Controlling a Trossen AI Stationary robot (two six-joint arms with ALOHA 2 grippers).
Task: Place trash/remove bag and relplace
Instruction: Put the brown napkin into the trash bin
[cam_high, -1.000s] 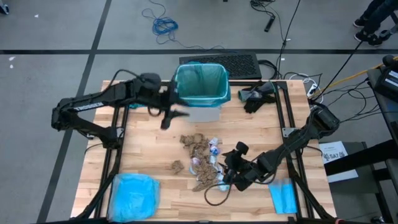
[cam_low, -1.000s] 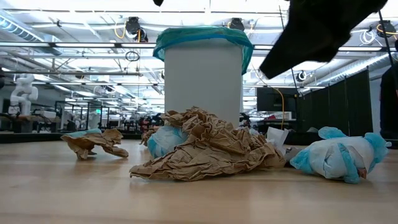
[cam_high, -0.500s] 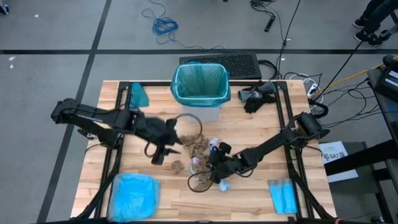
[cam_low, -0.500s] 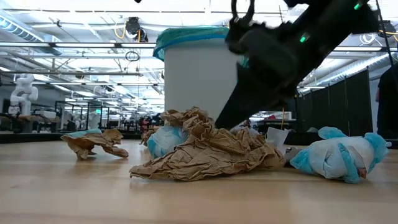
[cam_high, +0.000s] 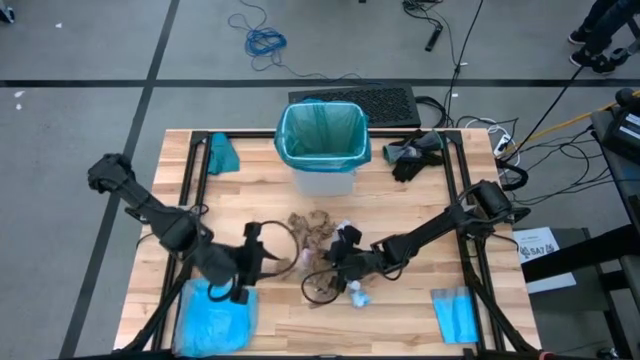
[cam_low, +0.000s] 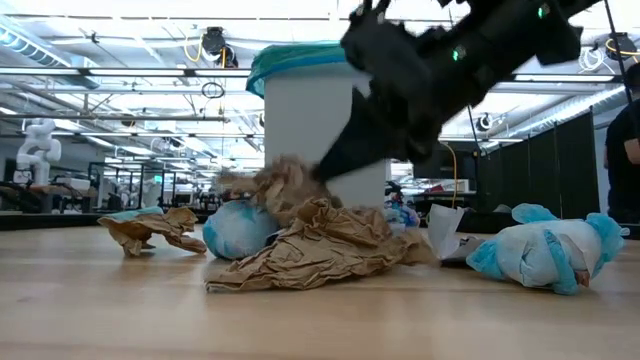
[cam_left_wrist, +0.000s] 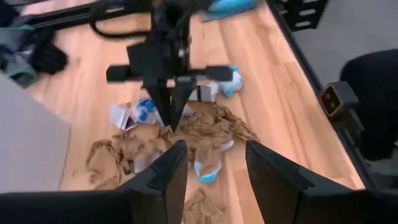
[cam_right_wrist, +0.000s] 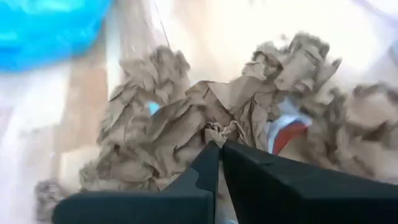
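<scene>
The trash lies mid-table: brown paper wads (cam_high: 312, 228) and white and blue wrappers (cam_low: 545, 250) on the wood. Behind it stands the white bin (cam_low: 325, 130), lined with the teal bag (cam_high: 320, 140), whose edge is folded over the rim. My right gripper (cam_high: 322, 262) is down in the pile, shut on a brown paper wad (cam_right_wrist: 186, 124). My left gripper (cam_left_wrist: 214, 148) hovers open above the pile's left side, nothing between its fingers, facing my right gripper (cam_left_wrist: 168, 93). My right gripper pinches a crumpled fold of the brown paper wad (cam_right_wrist: 217, 132) between its two fingertips (cam_low: 318, 172). It comes slanting down from the table's right. The pinched part (cam_low: 275, 182) stands raised above the pile, and the rest of the wad lies on the table.
A pale blue plastic bag (cam_high: 215, 310) lies at the near left, just beside my left arm. A folded blue sheet (cam_high: 455, 315) lies near right. Black gloves (cam_high: 410, 155) and a small teal piece (cam_high: 222, 152) flank the bin at the far side.
My left gripper has swung from beside the bin toward the table's near edge and down, ending left of the pile. My right gripper has moved left into the pile, dipped, and shut on the brown paper, pulling part of it up. A blue-white wad has shifted left.
</scene>
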